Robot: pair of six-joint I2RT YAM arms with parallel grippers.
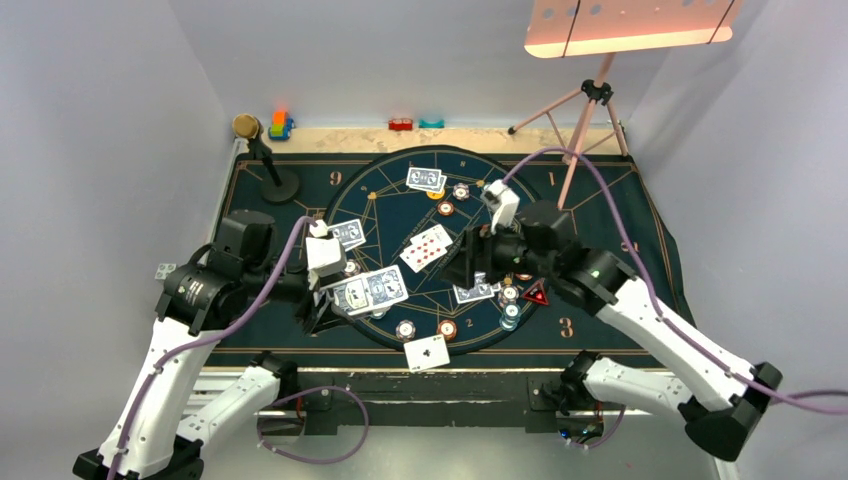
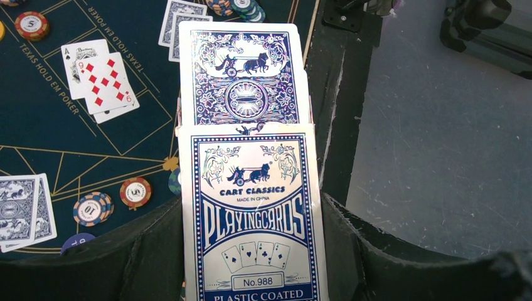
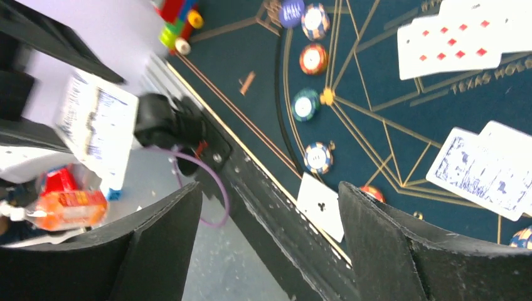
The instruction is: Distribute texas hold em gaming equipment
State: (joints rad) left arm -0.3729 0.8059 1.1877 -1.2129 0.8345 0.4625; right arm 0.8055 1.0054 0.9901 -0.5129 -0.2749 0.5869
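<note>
My left gripper [image 1: 322, 308] is shut on a blue-and-white playing card box [image 2: 251, 232], with blue-backed cards [image 2: 241, 72] sticking out of its open end; it hovers over the left of the mat [image 1: 620, 300]. My right gripper [image 1: 463, 262] is open and empty over the mat's middle; in its wrist view [image 3: 270, 213] the jaws stand wide over the table's near edge. An ace of clubs [image 1: 427, 352] lies face up at that edge. A face-up nine of diamonds lies over a black ace in the centre. Face-down pairs [image 1: 425, 180] [image 1: 347, 234] [image 1: 476, 291] and striped chips [image 1: 445, 209] [image 1: 405, 329] [image 1: 510, 310] ring the circle. A red-black triangular marker [image 1: 536, 294] lies to the right.
A gold-headed microphone on a stand [image 1: 262, 155] is at the mat's back left corner. Toy blocks [image 1: 281, 124] [image 1: 401, 124] sit along the back edge. A pink tripod stand [image 1: 590, 110] with a tray rises at the back right. Grey walls enclose the table.
</note>
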